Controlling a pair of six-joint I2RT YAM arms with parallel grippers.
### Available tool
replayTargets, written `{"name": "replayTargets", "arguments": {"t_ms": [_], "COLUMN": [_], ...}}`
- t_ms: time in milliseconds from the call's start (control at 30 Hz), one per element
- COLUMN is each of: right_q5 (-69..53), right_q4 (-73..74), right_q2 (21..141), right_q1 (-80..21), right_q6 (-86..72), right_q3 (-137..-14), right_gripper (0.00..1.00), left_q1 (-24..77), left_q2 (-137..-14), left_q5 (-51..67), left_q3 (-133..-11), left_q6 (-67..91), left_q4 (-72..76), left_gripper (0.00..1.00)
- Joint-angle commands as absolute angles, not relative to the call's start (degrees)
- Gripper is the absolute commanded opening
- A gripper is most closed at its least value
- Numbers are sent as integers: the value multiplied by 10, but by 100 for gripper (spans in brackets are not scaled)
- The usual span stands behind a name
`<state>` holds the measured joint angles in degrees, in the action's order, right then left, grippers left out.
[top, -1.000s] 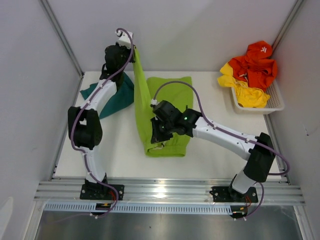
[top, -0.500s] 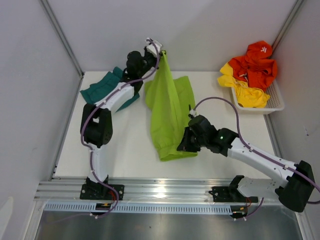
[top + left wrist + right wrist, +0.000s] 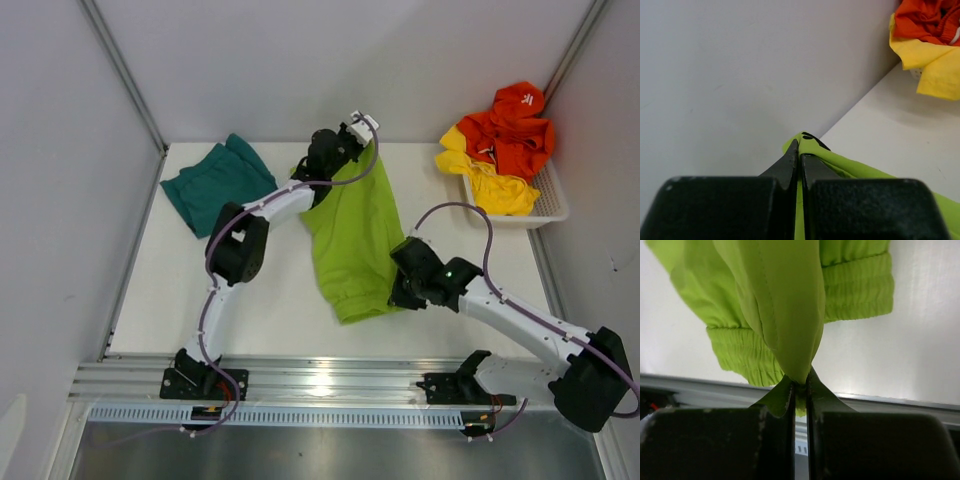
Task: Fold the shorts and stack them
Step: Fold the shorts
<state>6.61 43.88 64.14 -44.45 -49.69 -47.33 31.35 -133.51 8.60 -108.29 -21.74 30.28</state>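
Observation:
The lime green shorts (image 3: 355, 235) hang stretched between both grippers over the middle of the table. My left gripper (image 3: 372, 140) is shut on their far corner (image 3: 810, 145), raised near the back wall. My right gripper (image 3: 398, 297) is shut on a pinch of the near edge (image 3: 799, 382), with the ribbed waistband (image 3: 745, 352) drooping below it. The teal shorts (image 3: 215, 182) lie folded at the far left of the table, away from both grippers.
A white basket (image 3: 525, 205) at the far right holds orange (image 3: 515, 125) and yellow (image 3: 490, 180) garments, seen also in the left wrist view (image 3: 932, 45). The metal rail (image 3: 340, 380) runs along the near table edge. Walls close in on the back and sides.
Both grippers have carried the lime green shorts rightward across the table; the left arm swung from the far left to the back centre, uncovering the teal shorts.

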Motion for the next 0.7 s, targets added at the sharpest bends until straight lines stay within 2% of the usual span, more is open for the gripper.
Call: {"name": "replayTargets", "arguments": {"t_ms": [0, 333, 400, 433, 467, 533, 567, 600, 667], "right_q5": [96, 148, 178, 186, 192, 208, 213, 223, 236], "right_q4": [495, 532, 541, 546, 548, 553, 554, 554, 555], "right_q2": [661, 758, 771, 775, 780, 795, 803, 820, 838], "right_q1": [-404, -370, -362, -357, -347, -338, -330, -326, -309], "right_q6": [-443, -396, -391, -389, -381, -376, -371, -367, -363], "right_q3": [-505, -555, -565, -575, -579, -593, -596, -599, -606], "right_gripper": [0, 2, 2, 2, 3, 19, 27, 40, 48], "left_q1": [316, 338, 338, 338, 338, 339, 340, 341, 342], "left_q2": [-1360, -1462, -1470, -1474, -1477, -1481, -1482, -1483, -1479], "left_q5": [28, -35, -40, -38, -36, -40, -44, -53, -73], "left_q3": [-1165, -1283, -1281, -1275, -1279, -1281, -1283, -1285, -1287], "left_q6": [-245, -326, -325, -322, -322, -314, -312, -309, -309], "left_q4": [311, 308, 317, 323, 327, 338, 342, 347, 352], "left_gripper": [0, 1, 8, 14, 39, 68, 99, 99, 99]}}
